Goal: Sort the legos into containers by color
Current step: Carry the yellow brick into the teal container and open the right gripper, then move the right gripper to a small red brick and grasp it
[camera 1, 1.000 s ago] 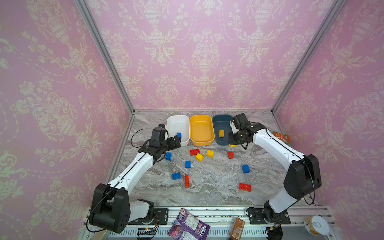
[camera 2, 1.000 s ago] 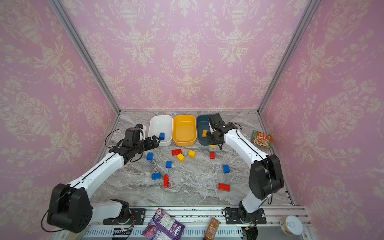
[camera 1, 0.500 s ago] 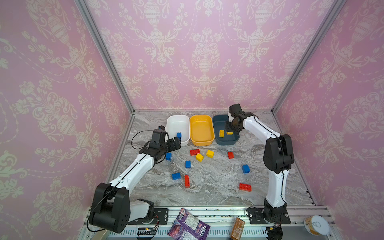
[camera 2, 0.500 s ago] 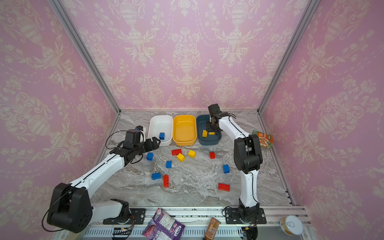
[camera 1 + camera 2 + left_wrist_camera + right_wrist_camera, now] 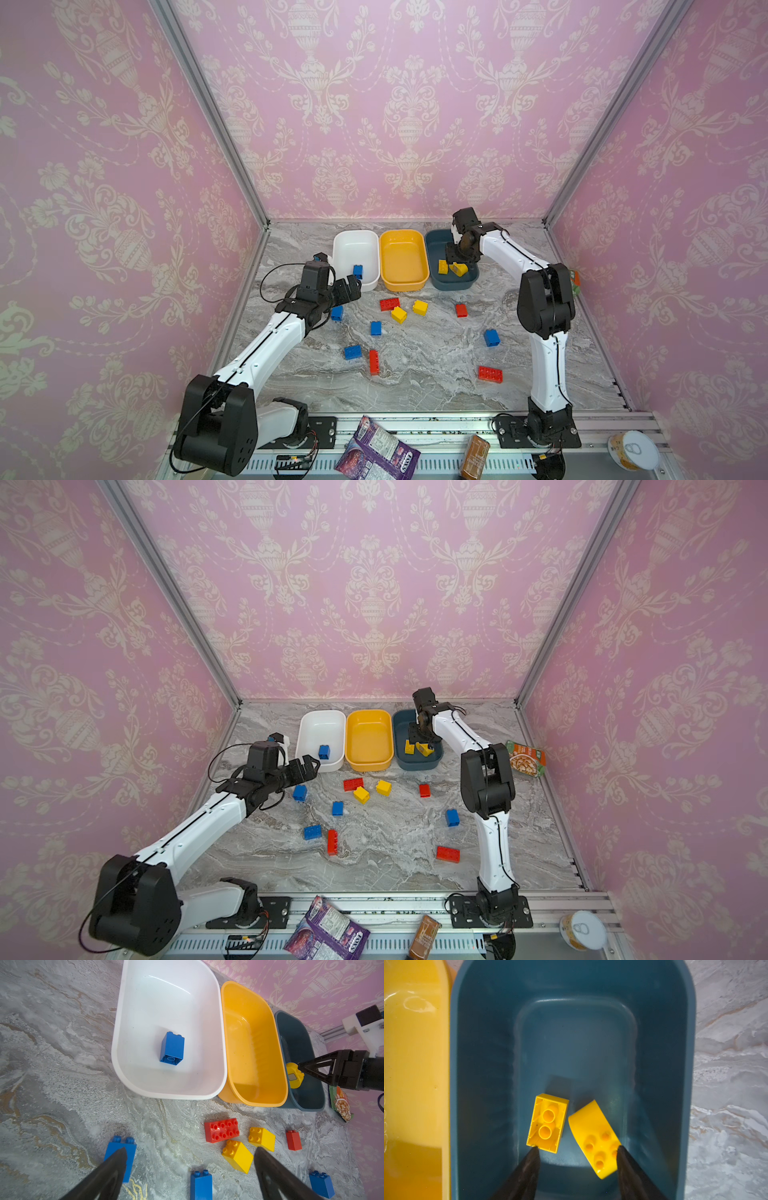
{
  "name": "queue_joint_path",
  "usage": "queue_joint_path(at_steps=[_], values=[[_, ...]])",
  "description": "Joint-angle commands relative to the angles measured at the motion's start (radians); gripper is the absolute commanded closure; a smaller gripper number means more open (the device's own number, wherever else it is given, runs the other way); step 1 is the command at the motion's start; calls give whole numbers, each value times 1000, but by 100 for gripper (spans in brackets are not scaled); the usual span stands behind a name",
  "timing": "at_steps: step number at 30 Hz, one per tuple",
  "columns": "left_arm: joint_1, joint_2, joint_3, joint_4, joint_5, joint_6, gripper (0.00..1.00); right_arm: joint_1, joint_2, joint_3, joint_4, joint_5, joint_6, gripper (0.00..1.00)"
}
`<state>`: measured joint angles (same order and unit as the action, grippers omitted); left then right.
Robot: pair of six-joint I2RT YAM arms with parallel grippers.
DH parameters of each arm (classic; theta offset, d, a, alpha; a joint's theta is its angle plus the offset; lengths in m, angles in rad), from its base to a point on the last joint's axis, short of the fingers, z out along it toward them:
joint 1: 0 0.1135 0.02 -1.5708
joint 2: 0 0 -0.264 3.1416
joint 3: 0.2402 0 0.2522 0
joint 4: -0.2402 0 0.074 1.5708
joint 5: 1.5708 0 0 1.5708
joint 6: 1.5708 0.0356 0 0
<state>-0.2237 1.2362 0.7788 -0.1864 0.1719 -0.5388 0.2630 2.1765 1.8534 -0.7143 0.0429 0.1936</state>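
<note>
- Left gripper: jaws wide apart, empty; upright blue plastic 2-stud brick on marble tabletop, below 1 finger, nearest this arm.
- Right gripper: jaws apart, above dark teal plastic tub.

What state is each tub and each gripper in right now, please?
White tub: holds one blue brick.
Yellow-orange tub: empty.
Teal tub: holds two yellow bricks.
Left gripper: jaws wide open, empty.
Right gripper: jaws apart over the teal tub's bricks.

Snack packet, purple pouch, can
</note>
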Motion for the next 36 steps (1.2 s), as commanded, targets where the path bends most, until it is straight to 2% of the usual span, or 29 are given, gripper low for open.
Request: queue_joint_path(at_steps=[1,16,20,26,36], values=[[9,-24,-16,-1,9,-12,2,-5,-22,13,-21,12,-6,39],[10,-24,-16,3,7,-12,1,-4,-159,-95,10,-39,26,38],[10,-16,-13,7,11,-12,1,-4,-220,-153,21,-55,39,33],[10,-4,-5,8,15,-7,1,-4,-334,-288,38,-96,61,27],[10,10,3,19,22,-7,1,10,-552,-578,52,-128,102,25]])
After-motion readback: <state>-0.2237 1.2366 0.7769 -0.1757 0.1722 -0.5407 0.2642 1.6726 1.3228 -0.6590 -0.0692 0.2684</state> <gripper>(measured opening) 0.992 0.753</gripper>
